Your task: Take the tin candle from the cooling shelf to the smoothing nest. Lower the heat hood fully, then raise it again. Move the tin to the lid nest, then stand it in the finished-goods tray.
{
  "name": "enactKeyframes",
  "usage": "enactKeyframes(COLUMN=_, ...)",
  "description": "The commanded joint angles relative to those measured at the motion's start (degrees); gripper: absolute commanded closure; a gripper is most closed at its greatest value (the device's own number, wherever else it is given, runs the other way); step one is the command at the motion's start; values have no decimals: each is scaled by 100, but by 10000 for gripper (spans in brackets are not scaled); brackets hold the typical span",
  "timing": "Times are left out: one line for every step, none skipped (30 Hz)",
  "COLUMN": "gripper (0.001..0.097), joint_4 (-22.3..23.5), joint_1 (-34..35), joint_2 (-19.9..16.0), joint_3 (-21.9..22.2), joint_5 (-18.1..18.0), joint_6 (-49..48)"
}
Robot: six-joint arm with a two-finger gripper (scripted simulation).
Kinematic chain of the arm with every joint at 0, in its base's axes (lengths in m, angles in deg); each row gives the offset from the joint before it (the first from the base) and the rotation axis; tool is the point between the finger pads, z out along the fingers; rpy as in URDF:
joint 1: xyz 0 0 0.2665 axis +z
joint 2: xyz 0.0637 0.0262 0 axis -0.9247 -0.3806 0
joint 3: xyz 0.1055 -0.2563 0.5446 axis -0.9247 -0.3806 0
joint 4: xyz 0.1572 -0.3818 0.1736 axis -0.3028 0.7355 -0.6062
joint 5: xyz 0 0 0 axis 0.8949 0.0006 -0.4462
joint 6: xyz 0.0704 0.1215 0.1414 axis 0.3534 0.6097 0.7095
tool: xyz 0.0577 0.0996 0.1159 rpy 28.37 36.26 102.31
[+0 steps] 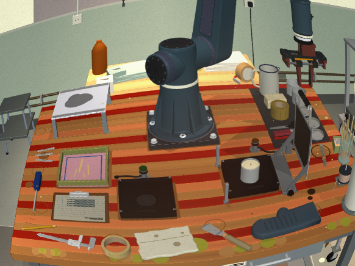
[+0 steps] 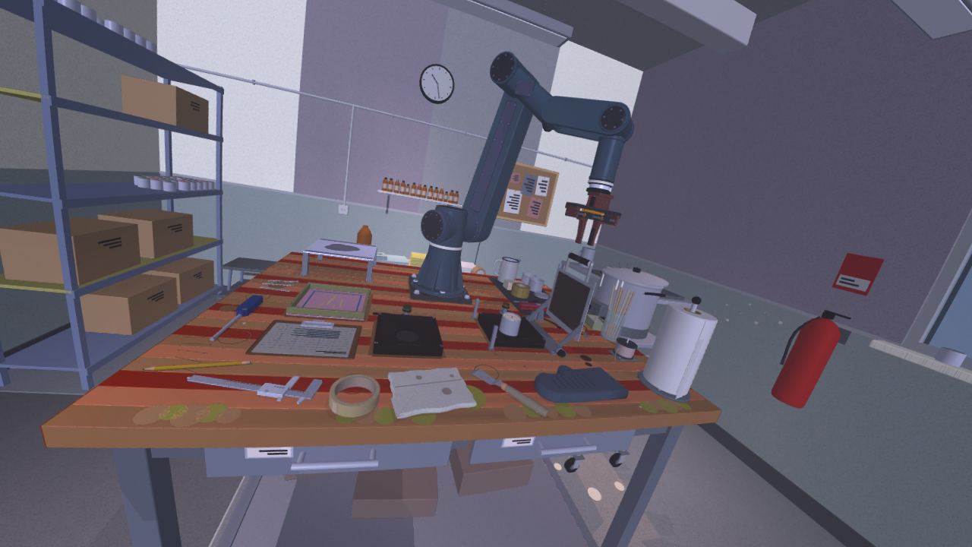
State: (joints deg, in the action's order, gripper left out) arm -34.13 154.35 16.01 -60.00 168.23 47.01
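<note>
The tin candle (image 1: 250, 170) (image 2: 510, 324) stands upright on the dark smoothing nest (image 1: 249, 178), with the heat hood (image 1: 302, 136) (image 2: 569, 300) raised on its hinge to the right of it. My gripper (image 1: 304, 80) (image 2: 588, 239) hangs above the hood's black handle (image 1: 303, 97), near the bench's far right corner, open and holding nothing. The lid nest (image 1: 147, 198) (image 2: 406, 335) is a second dark plate left of the smoothing nest. The green-rimmed finished-goods tray (image 1: 83, 167) (image 2: 330, 301) with a pink floor lies further left, and the white cooling shelf (image 1: 81, 103) (image 2: 338, 250) stands behind it.
The bench's right edge holds a jar of sticks (image 1: 346, 143) and a paper roll (image 2: 678, 350), with a large pot (image 2: 635, 297) beyond it, off the bench. A dark tray behind the hood carries an enamel jug (image 1: 269, 79), a tape roll (image 1: 279, 109) and small tins. The arm's base (image 1: 181, 122) stands mid-bench.
</note>
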Motion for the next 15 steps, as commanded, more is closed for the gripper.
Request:
enactKeyframes(gripper=566, joint_4=0, joint_1=0, joint_2=5, joint_3=13, joint_5=10, joint_6=0)
enactKeyframes(gripper=566, joint_4=0, joint_1=0, joint_2=8, joint_3=21, joint_5=20, joint_6=0)
enactKeyframes(gripper=566, joint_4=0, joint_1=0, joint_2=11, joint_3=28, joint_5=31, joint_6=0)
enactKeyframes(gripper=566, joint_4=0, joint_1=0, joint_2=13, joint_3=35, joint_5=40, joint_6=0)
enactKeyframes(gripper=566, joint_4=0, joint_1=0, joint_2=16, joint_3=41, joint_5=49, joint_6=0)
enactKeyframes(gripper=566, joint_4=0, joint_1=0, joint_2=18, joint_3=47, joint_5=57, joint_6=0)
enactKeyframes(gripper=566, joint_4=0, joint_1=0, joint_2=20, joint_3=53, joint_5=64, joint_6=0)
enactKeyframes(gripper=566, joint_4=0, joint_1=0, joint_2=22, joint_3=58, joint_5=71, joint_6=0)
enactKeyframes(gripper=566, joint_4=0, joint_1=0, joint_2=23, joint_3=62, joint_5=76, joint_6=0)
enactKeyframes(gripper=566, joint_4=0, joint_1=0, joint_2=24, joint_3=66, joint_5=82, joint_6=0)
enactKeyframes(gripper=566, joint_4=0, joint_1=0, joint_2=26, joint_3=69, joint_5=86, joint_6=0)
enactKeyframes(gripper=566, joint_4=0, joint_1=0, joint_2=27, joint_3=72, joint_5=90, joint_6=0)
enactKeyframes(gripper=566, joint_4=0, joint_1=0, joint_2=27, joint_3=74, joint_5=93, joint_6=0)
enactKeyframes(gripper=566, joint_4=0, joint_1=0, joint_2=28, joint_3=76, joint_5=96, joint_6=0)
enactKeyframes(gripper=566, joint_4=0, joint_1=0, joint_2=29, joint_3=78, joint_5=98, joint_6=0)
